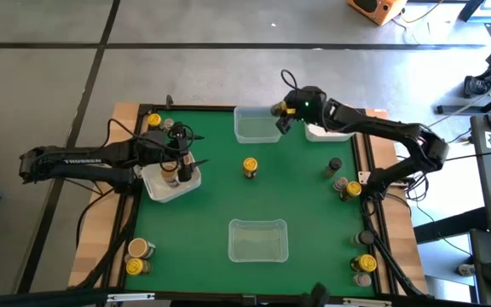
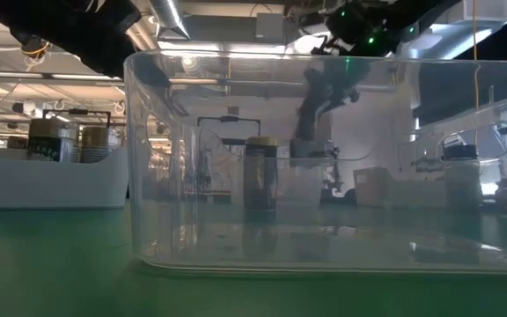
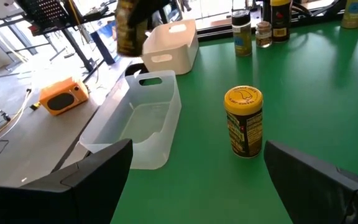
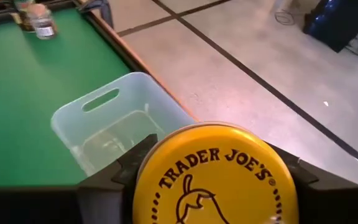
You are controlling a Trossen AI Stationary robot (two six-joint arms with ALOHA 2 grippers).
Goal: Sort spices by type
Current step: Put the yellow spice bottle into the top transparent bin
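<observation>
1. Here, seen from above, a green counter [image 1: 211, 196] carries four plastic tubs and scattered small spice jars, with a dark robot arm reaching in from each side.
2. The right claw [image 1: 281, 114] hangs above the clear tub at the far edge [image 1: 256, 124], pinching a yellow-lidded jar [image 4: 215, 180] between its two fingers. In the right wrist view the round yellow lid fills the foreground, with the clear tub below and beyond it.
3. The left claw [image 1: 181, 167] hovers over the white tub on the left side [image 1: 170, 186], its fingers spread wide and holding nothing. A tan-lidded jar [image 1: 170, 170] stands inside that white tub.
4. A lone yellow-lidded jar [image 1: 250, 167] stands upright near the middle of the counter, between the two arms and well apart from every tub. The left wrist view shows it upright on the green surface, just beside the far clear tub.
5. A second clear tub [image 1: 258, 240] sits at the near edge, and a second white tub [image 1: 326, 131] sits at the far right, partly under the right arm.
6. More jars stand in small groups at the counter's edges: a group at the far left corner [image 1: 160, 122], a pair at the near left [image 1: 137, 256], several along the right edge [image 1: 345, 182], and more at the near right corner [image 1: 365, 263]. Their lids are yellow, tan or dark.
</observation>
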